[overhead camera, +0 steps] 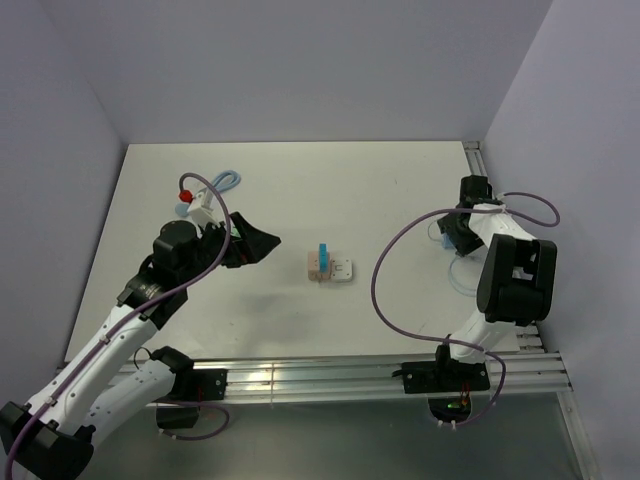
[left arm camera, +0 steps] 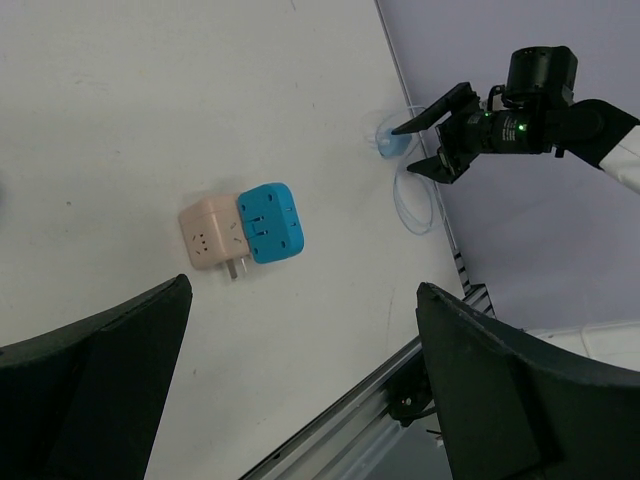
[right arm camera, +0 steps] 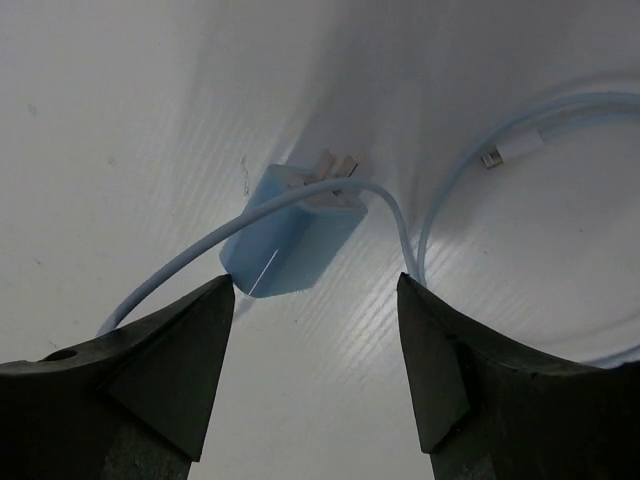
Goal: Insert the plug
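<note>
A light blue plug [right arm camera: 300,235] lies on the white table with its prongs [right arm camera: 335,165] pointing away and its pale cable [right arm camera: 420,230] looped beside it. My right gripper [right arm camera: 315,285] is open just above it, the plug just beyond the fingertips and nothing between them. At the table's middle stand a pink socket block [left arm camera: 208,232] and a blue socket block [left arm camera: 272,222], touching each other; they also show in the top view [overhead camera: 330,266]. My left gripper [left arm camera: 303,290] is open and empty, left of the blocks [overhead camera: 250,245].
A second pale cable [overhead camera: 226,180] with a light blue piece [overhead camera: 188,200] lies at the back left. An aluminium rail [overhead camera: 380,372] runs along the near table edge. Grey walls close in the back and both sides.
</note>
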### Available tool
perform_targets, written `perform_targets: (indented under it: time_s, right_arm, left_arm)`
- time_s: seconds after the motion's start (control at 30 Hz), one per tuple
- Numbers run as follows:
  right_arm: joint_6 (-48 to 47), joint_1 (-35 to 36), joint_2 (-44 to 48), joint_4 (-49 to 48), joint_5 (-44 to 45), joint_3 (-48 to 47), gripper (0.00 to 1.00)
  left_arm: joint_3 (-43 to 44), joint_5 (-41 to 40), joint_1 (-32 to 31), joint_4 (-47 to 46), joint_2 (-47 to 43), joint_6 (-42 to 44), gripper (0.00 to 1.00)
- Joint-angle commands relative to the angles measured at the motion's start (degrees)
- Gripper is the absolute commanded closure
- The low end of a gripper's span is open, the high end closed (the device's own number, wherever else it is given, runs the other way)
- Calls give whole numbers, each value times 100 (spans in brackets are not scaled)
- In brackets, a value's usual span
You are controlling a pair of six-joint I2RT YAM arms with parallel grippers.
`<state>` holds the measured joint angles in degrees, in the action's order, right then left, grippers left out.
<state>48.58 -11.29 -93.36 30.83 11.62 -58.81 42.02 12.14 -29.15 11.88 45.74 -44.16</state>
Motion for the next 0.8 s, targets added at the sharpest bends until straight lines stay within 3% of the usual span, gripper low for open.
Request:
perform_targets:
  time_s: [0.0, 0.57, 0.7, 0.73, 0.77]
  right_arm:
    - [47, -40, -226, -227, 280, -359, 27]
    - [-24, -31, -1298, -69, 447, -930, 25]
    - [-129, -40, -1369, -138, 341, -931, 41]
    - [-260, -14, -1343, -208, 289, -887, 63]
    - [-322, 12, -1273, -348, 228, -800, 72]
  left_arm:
    - [254, -19, -30, -98, 5, 118, 1]
    - [307, -1, -30, -142, 269, -40, 0]
    - [245, 279, -30, -282, 313, 57, 1]
    - [237, 384, -38, -317, 331, 100, 0]
    - [219, 525, -39, -344, 339, 109, 1]
